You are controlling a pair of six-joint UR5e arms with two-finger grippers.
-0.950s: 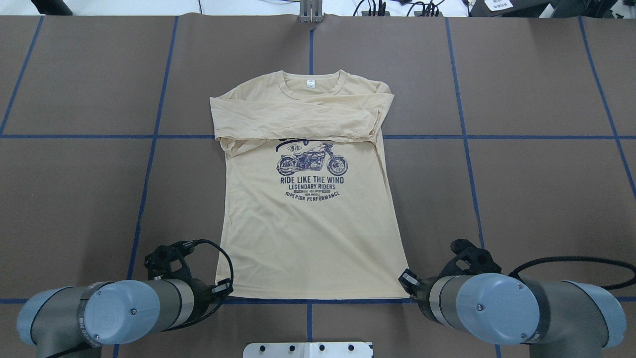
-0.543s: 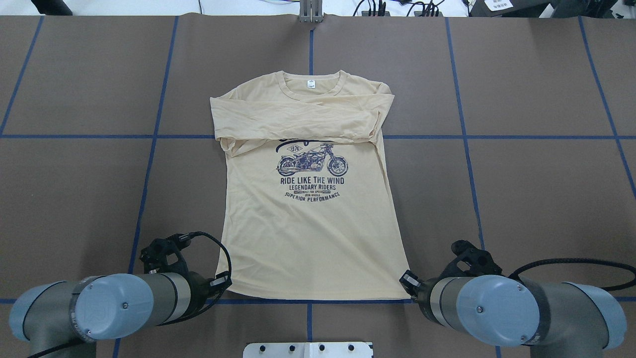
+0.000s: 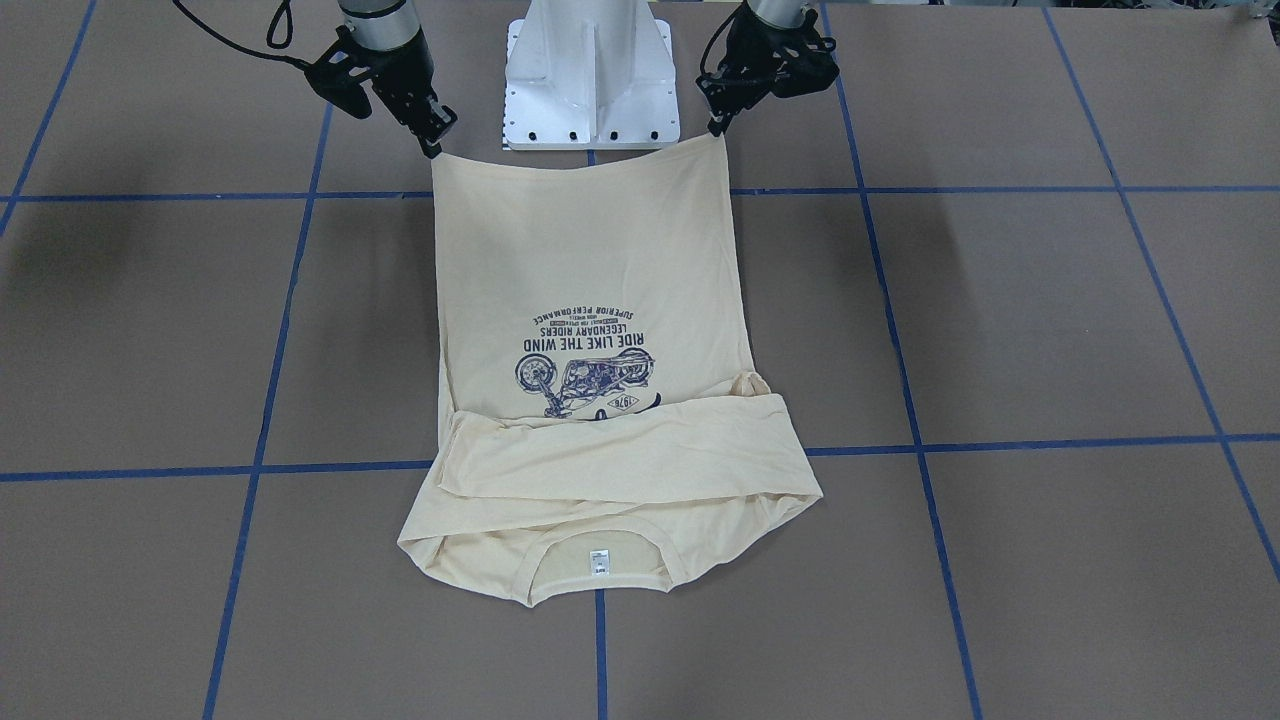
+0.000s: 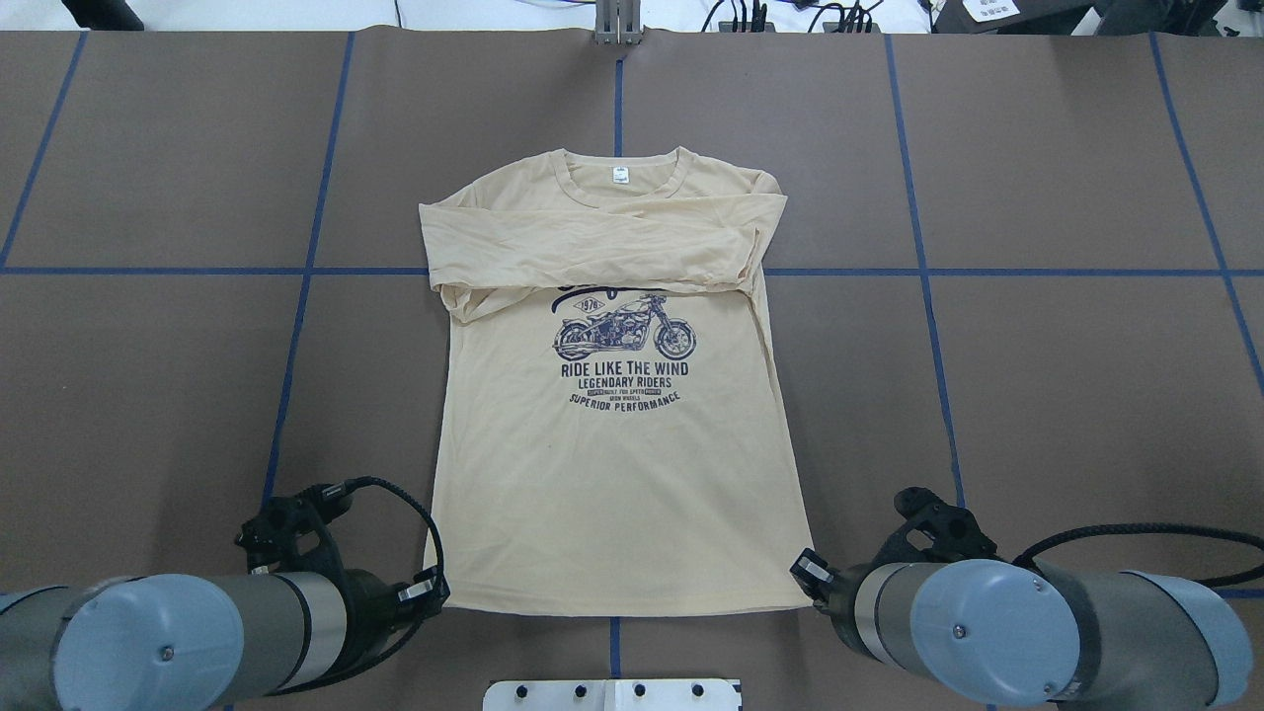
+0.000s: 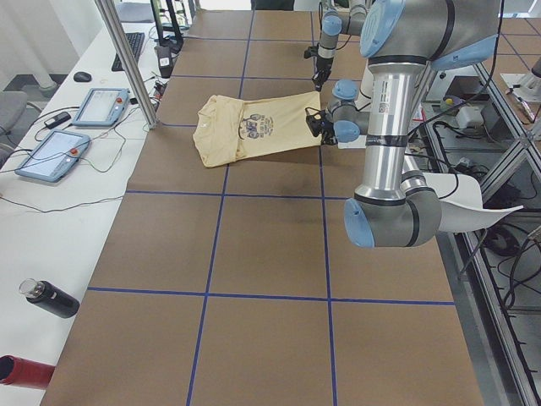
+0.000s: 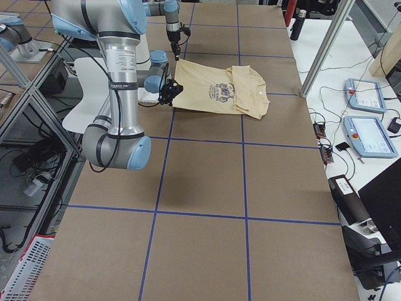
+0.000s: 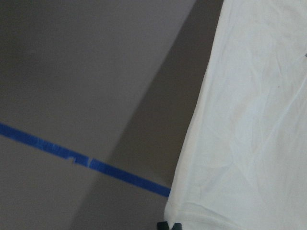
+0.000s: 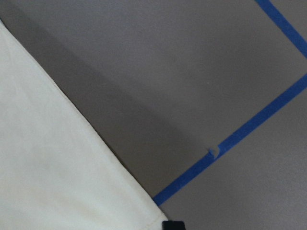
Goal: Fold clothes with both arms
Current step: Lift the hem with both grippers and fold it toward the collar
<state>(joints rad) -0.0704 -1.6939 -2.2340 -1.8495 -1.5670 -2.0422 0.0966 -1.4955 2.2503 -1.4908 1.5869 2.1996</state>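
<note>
Pulled nearer the robot: long-sleeved T-shirt point(image 4: 612, 474). Jaws of left gripper point(image 3: 716, 128) pinch one hem corner, those of right gripper point(image 3: 433, 145) the other. Garment's hem end lifted, print up, sleeves folded across chest, rest on brown table point(image 4: 1037, 375).

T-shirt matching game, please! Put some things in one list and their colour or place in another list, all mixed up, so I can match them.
Things:
1. neck label
2. sleeves
3. motorcycle print
4. left pincer

Clues:
A. navy blue
B. at a hem corner of the T-shirt
C. folded across the chest
D. small and white

Pairs: 1-D, 2-C, 3-A, 4-B.
</note>
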